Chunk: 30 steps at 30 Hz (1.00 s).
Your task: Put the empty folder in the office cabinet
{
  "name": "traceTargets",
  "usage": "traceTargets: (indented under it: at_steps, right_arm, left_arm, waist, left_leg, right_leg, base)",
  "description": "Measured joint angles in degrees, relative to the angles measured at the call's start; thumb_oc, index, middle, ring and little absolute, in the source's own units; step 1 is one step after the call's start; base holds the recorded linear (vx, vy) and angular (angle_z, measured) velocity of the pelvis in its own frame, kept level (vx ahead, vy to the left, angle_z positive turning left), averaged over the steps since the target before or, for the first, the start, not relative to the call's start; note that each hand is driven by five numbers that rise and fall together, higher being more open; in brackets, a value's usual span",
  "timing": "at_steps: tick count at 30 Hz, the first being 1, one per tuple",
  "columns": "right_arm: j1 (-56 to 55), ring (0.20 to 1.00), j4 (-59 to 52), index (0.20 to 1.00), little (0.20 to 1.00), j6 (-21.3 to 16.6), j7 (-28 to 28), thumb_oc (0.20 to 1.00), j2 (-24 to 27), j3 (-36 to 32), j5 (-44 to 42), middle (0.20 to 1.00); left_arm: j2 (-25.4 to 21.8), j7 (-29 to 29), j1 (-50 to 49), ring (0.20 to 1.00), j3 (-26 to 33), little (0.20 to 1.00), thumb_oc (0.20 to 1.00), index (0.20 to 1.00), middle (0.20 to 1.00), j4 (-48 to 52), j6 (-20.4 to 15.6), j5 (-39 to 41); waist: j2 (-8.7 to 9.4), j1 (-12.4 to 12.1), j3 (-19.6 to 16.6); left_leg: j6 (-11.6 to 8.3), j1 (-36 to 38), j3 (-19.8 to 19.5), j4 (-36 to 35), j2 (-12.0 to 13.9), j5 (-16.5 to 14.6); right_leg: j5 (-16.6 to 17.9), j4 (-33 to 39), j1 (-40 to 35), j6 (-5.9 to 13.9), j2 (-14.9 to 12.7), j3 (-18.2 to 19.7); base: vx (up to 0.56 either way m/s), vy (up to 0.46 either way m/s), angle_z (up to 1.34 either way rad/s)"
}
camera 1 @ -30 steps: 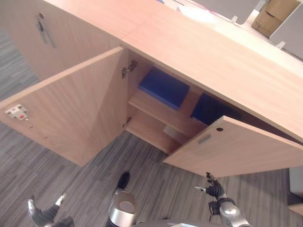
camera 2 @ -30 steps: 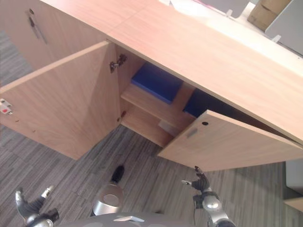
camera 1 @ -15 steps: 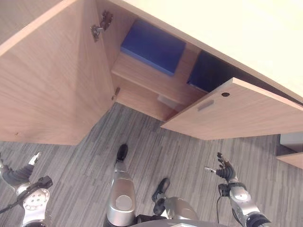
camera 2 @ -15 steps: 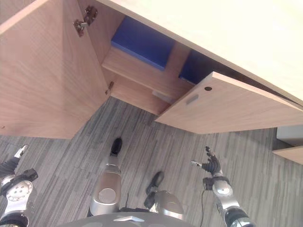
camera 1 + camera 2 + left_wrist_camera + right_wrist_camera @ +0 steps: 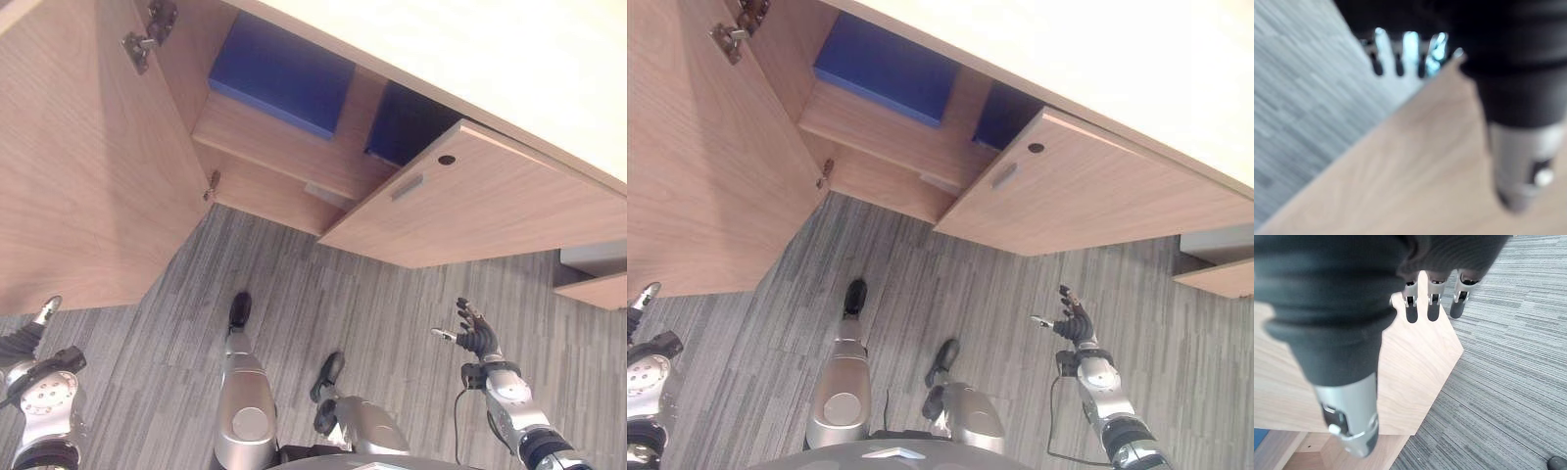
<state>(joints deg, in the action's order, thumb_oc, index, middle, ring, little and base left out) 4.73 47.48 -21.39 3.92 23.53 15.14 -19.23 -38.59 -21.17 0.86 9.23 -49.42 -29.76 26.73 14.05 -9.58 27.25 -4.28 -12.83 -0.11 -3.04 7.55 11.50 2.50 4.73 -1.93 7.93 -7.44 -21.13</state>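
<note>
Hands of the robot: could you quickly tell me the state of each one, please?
Left hand: open, fingers straight, holding nothing.
Right hand: open, fingers relaxed, holding nothing.

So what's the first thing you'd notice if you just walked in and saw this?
Probably the wooden cabinet with both doors swung open, and the two bright blue boxes lying on its upper shelf: a lighter one and a darker one in shadow beside it. Then the robot's hands low over the grey carpet, the right hand near the right door and the left hand by the left door, both holding nothing.
</note>
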Motion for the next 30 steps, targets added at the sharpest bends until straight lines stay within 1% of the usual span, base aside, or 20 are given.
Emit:
traceTargets:
  at_steps: [1,3,7,9,10,11,14,15,16,17,19,20,21,22,24,26,27,28,30]
  right_arm:
    - [0.0,1.000,0.0,1.000,1.000,0.0,0.0,1.000,0.0,0.0,0.0,1.000]
    - [-0.1,1.000,0.0,1.000,1.000,0.3,0.2,1.000,0.0,0.1,-0.1,1.000]
    - [0.0,1.000,0.2,1.000,1.000,0.3,0.6,1.000,0.0,0.1,-1.5,1.000]
    - [0.0,1.000,0.2,1.000,1.000,0.3,0.6,1.000,0.0,0.1,-1.5,1.000]
    - [0.0,1.000,0.4,1.000,1.000,0.4,0.7,1.000,-0.1,0.1,-2.3,1.000]
    - [0.0,1.000,0.5,1.000,1.000,0.5,0.7,1.000,-0.2,0.0,-2.3,1.000]
    - [-0.1,1.000,1.6,1.000,1.000,0.5,0.6,1.000,-1.8,-1.8,-2.3,1.000]
    - [-0.4,1.000,1.7,1.000,1.000,0.5,0.5,1.000,-2.2,-2.0,-2.3,1.000]
    - [-0.9,1.000,1.7,1.000,1.000,0.5,0.4,1.000,-2.5,-2.1,-2.2,1.000]
    - [-1.8,1.000,1.7,1.000,1.000,0.6,0.4,1.000,-2.4,-2.1,-2.2,1.000]
    - [-2.6,1.000,2.3,1.000,1.000,0.6,0.1,1.000,-2.7,-2.1,-2.1,1.000]
    - [-3.9,1.000,2.4,1.000,1.000,0.6,-0.3,1.000,-3.2,-2.3,-1.9,1.000]
    - [-4.6,1.000,2.4,1.000,1.000,0.6,-0.3,1.000,-3.3,-2.3,-1.5,1.000]
    - [-5.3,1.000,2.3,1.000,1.000,0.6,-0.5,1.000,-3.3,-2.3,-1.0,1.000]
    - [-6.6,1.000,2.2,1.000,1.000,0.6,-1.1,1.000,-3.4,-2.3,-0.4,1.000]
    - [-8.0,1.000,2.2,1.000,1.000,0.6,-1.8,1.000,-3.4,-2.4,0.1,1.000]
    - [-8.7,1.000,2.9,1.000,1.000,0.6,-2.3,1.000,-3.5,-2.4,0.1,1.000]
    - [-8.7,1.000,2.9,1.000,1.000,0.6,-2.3,1.000,-3.5,-2.4,0.1,1.000]
    - [-9.3,1.000,4.8,1.000,1.000,0.4,-2.3,1.000,-3.6,-2.3,0.2,1.000]
  left_arm:
    - [0.0,0.0,0.0,1.000,0.0,1.000,1.000,1.000,1.000,0.0,0.0,0.0]
    - [-1.1,1.8,1.4,1.000,0.0,1.000,1.000,1.000,1.000,-1.5,1.0,1.2]
    - [-0.3,6.6,1.3,1.000,-0.4,1.000,1.000,1.000,1.000,-3.1,2.7,2.3]
    - [-0.3,6.6,1.3,1.000,-0.4,1.000,1.000,1.000,1.000,-3.1,2.7,2.3]
    - [1.4,7.9,1.1,1.000,-2.7,1.000,1.000,1.000,1.000,-5.7,4.4,2.8]
    - [2.5,9.0,1.0,1.000,-3.0,1.000,1.000,1.000,1.000,-6.2,4.8,2.9]
    - [7.6,9.5,-0.7,1.000,-5.9,1.000,1.000,1.000,1.000,-7.9,5.5,3.4]
    - [9.3,9.5,-1.7,1.000,-7.0,1.000,1.000,1.000,1.000,-7.9,5.6,3.4]
    - [11.3,10.5,-3.0,1.000,-8.3,1.000,1.000,1.000,1.000,-7.9,5.8,3.3]
    - [13.0,11.8,-3.9,1.000,-10.4,1.000,1.000,1.000,1.000,-7.9,6.3,3.3]
    - [15.3,13.9,-5.2,1.000,-12.6,1.000,1.000,1.000,1.000,-8.0,6.6,3.0]
    - [17.7,15.1,-6.1,1.000,-14.0,1.000,1.000,1.000,1.000,-9.0,6.7,2.6]
    - [18.8,15.7,-6.7,1.000,-14.4,1.000,1.000,1.000,1.000,-9.1,6.7,2.5]
    - [19.6,16.2,-7.1,1.000,-14.9,1.000,1.000,1.000,1.000,-9.0,6.7,2.1]
    - [19.7,17.0,-7.7,1.000,-16.5,1.000,1.000,1.000,1.000,-9.1,7.1,2.1]
    - [20.3,19.0,-8.3,1.000,-18.2,1.000,1.000,1.000,1.000,-9.2,6.7,1.9]
    - [21.6,20.7,-8.0,1.000,-19.5,1.000,1.000,1.000,1.000,-9.7,6.3,0.9]
    - [21.6,20.7,-8.0,1.000,-19.5,1.000,1.000,1.000,1.000,-9.7,6.3,0.9]
    - [24.1,21.8,-8.0,1.000,-21.1,1.000,1.000,1.000,1.000,-9.8,6.2,0.9]
  waist:
    - [0.00,0.0,0.0]
    - [0.08,0.0,0.1]
    - [0.05,0.2,0.1]
    - [0.05,0.2,0.1]
    - [-0.13,0.7,0.1]
    - [-0.29,1.1,0.2]
    - [-1.56,1.6,0.2]
    - [-2.33,2.3,0.0]
    - [-3.48,3.0,-0.7]
    - [-4.97,3.1,-1.5]
    - [-6.91,4.3,-2.6]
    - [-8.28,5.1,-4.1]
    - [-8.85,5.6,-5.1]
    - [-9.25,6.4,-6.0]
    - [-9.49,7.6,-8.0]
    - [-9.33,8.2,-9.7]
    - [-9.40,9.4,-11.5]
    - [-9.40,9.4,-11.5]
    - [-9.59,10.2,-14.0]
  left_leg:
    - [0.00,0.0,0.0,0.0,0.0,0.0]
    - [-0.37,-0.1,-0.1,-0.2,0.4,0.3]
    - [-0.44,1.1,0.8,-1.2,0.8,0.6]
    - [-0.44,1.1,0.8,-1.2,0.8,0.6]
    - [-0.30,2.3,1.7,-1.3,0.8,0.6]
    - [-0.37,2.5,1.8,-1.2,0.8,0.5]
    - [-0.08,4.7,3.5,-1.3,0.6,0.3]
    - [0.13,5.4,3.7,-1.3,0.4,0.1]
    - [0.22,5.7,4.1,-1.4,0.2,0.1]
    - [0.26,5.8,4.6,-1.4,0.3,0.0]
    - [0.26,6.0,4.7,-1.4,0.3,0.1]
    - [0.30,6.6,5.6,-1.5,0.4,0.0]
    - [0.32,6.6,5.9,-1.9,0.6,0.0]
    - [0.32,7.0,6.2,-1.9,0.8,0.0]
    - [0.26,7.4,7.0,-1.9,1.0,-0.1]
    - [0.20,8.0,7.9,-1.9,1.2,-0.4]
    - [0.07,8.3,8.2,-1.9,1.3,-0.5]
    - [0.07,8.3,8.2,-1.9,1.3,-0.5]
    - [0.02,8.5,9.2,-1.9,1.4,-0.7]
  right_leg:
    - [0.0,0.0,0.0,0.00,0.0,0.0]
    - [0.0,0.0,0.2,-0.01,0.4,0.1]
    - [0.1,0.0,0.0,-0.08,0.5,1.0]
    - [0.1,0.0,0.0,-0.08,0.5,1.0]
    - [0.2,0.0,-0.7,-0.11,0.3,1.8]
    - [0.2,0.0,-0.7,-0.13,0.2,1.9]
    - [0.5,0.0,-1.9,0.00,-0.5,3.5]
    - [0.6,0.0,-2.4,0.05,-0.8,3.7]
    - [0.6,0.0,-2.5,0.07,-1.0,4.1]
    - [0.6,0.0,-2.2,0.06,-1.0,4.8]
    - [0.4,0.0,-2.2,-0.15,-1.0,4.9]
    - [0.2,0.0,-2.2,-0.01,-1.0,5.7]
    - [0.2,0.0,-2.1,0.00,-0.9,6.0]
    - [0.2,0.0,-2.2,-0.01,-0.9,6.4]
    - [0.3,0.1,-2.1,-0.04,-0.8,7.1]
    - [0.3,0.1,-2.0,-0.09,-0.8,7.9]
    - [0.2,0.3,-1.9,-0.15,-0.9,8.1]
    - [0.2,0.3,-1.9,-0.15,-0.9,8.1]
    - [0.2,0.3,-1.3,-0.16,-1.0,9.2]
  base:
    - [0.00,0.000,0.00]
    - [0.02,-0.049,0.00]
    - [0.02,-0.038,-0.08]
    - [0.03,-0.011,-0.10]
    - [0.06,-0.026,-0.14]
    - [0.11,-0.034,-0.20]
    - [0.08,-0.013,-0.22]
    - [0.07,-0.019,-0.17]
    - [0.08,-0.015,-0.21]
    - [0.10,-0.028,-0.17]
    - [0.10,-0.028,-0.14]
    - [0.10,-0.031,-0.22]
    - [0.07,-0.029,-0.28]
    - [0.07,-0.017,-0.20]
    - [0.06,-0.011,-0.21]
    - [0.07,-0.012,-0.21]
    - [0.06,-0.007,-0.11]
    - [0.06,-0.001,-0.13]
    - [0.07,-0.002,-0.24]
